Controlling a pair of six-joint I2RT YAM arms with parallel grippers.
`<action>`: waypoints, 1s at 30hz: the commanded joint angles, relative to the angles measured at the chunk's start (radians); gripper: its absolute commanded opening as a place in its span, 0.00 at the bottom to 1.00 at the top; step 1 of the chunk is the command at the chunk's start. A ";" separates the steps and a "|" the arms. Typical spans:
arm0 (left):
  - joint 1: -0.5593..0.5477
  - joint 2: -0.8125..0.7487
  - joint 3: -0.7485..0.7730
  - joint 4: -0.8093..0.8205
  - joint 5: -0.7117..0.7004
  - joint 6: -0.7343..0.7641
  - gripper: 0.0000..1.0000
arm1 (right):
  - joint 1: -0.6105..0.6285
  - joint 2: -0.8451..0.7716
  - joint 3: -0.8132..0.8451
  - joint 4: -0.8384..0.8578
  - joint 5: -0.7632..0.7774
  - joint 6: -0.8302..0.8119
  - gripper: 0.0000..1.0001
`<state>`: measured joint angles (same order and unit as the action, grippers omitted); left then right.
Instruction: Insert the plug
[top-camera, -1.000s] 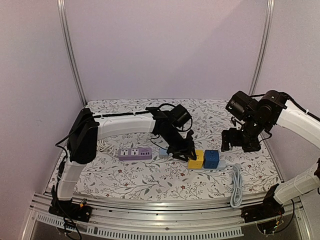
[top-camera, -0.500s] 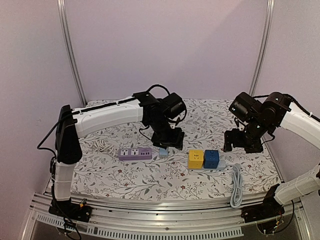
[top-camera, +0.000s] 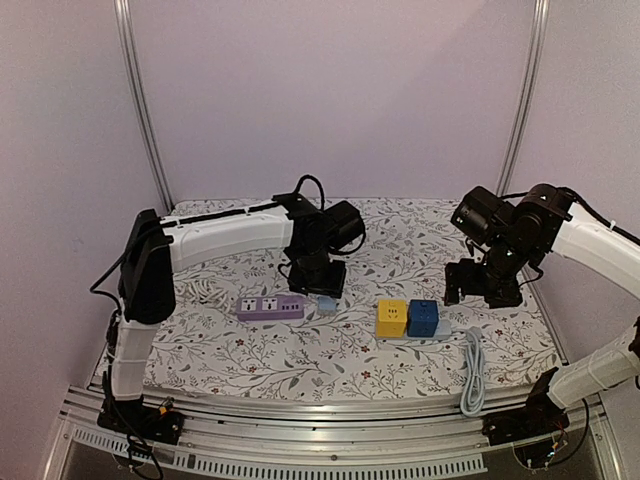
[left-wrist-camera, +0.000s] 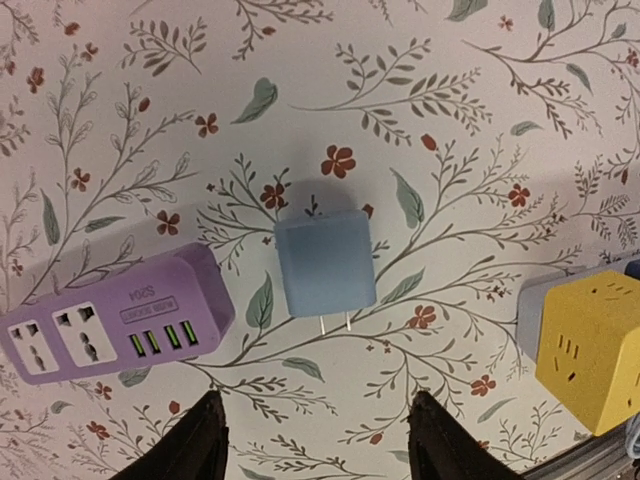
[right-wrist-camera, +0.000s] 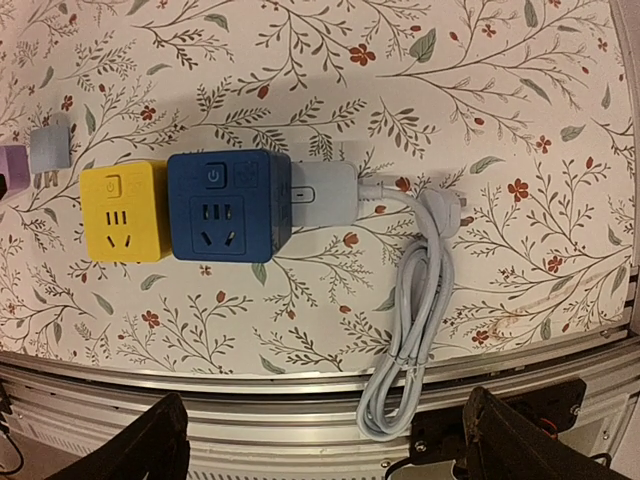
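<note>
The light blue plug (left-wrist-camera: 325, 262) lies flat on the floral cloth with its two prongs pointing at my left gripper (left-wrist-camera: 320, 445). That gripper is open, hovers above the cloth and holds nothing. A purple power strip (left-wrist-camera: 110, 320) lies just left of the plug (top-camera: 327, 305), and a yellow socket cube (left-wrist-camera: 585, 350) lies to its right. In the top view my left gripper (top-camera: 318, 280) hangs just behind the plug. My right gripper (right-wrist-camera: 330, 450) is open and empty, raised over the table's near right edge, with the yellow cube (right-wrist-camera: 123, 212) and blue cube (right-wrist-camera: 225, 205) to its left.
The white end of a power strip with a bundled grey cable (right-wrist-camera: 420, 310) sticks out from under the blue cube's right side. A coiled white cord (top-camera: 205, 290) lies at the left of the cloth. The metal table rail (right-wrist-camera: 300, 400) runs along the near edge.
My left gripper was partly open beside the yellow cube. It has drawn back to the left behind the plug and opened wider. The right arm has barely moved.
</note>
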<state>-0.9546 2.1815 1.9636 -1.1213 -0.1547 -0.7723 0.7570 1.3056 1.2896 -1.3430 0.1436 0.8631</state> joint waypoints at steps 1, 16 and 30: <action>0.010 0.045 -0.047 0.089 -0.097 -0.064 0.61 | -0.002 -0.003 0.014 -0.046 0.005 0.028 0.94; 0.002 0.101 -0.123 0.236 -0.114 -0.133 0.57 | -0.002 0.004 0.020 -0.064 0.012 0.043 0.94; -0.021 0.125 -0.170 0.332 -0.163 -0.117 0.54 | -0.002 0.059 0.059 -0.064 -0.004 0.013 0.94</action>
<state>-0.9649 2.2887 1.8061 -0.8349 -0.3042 -0.8886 0.7570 1.3548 1.3216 -1.3426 0.1413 0.8864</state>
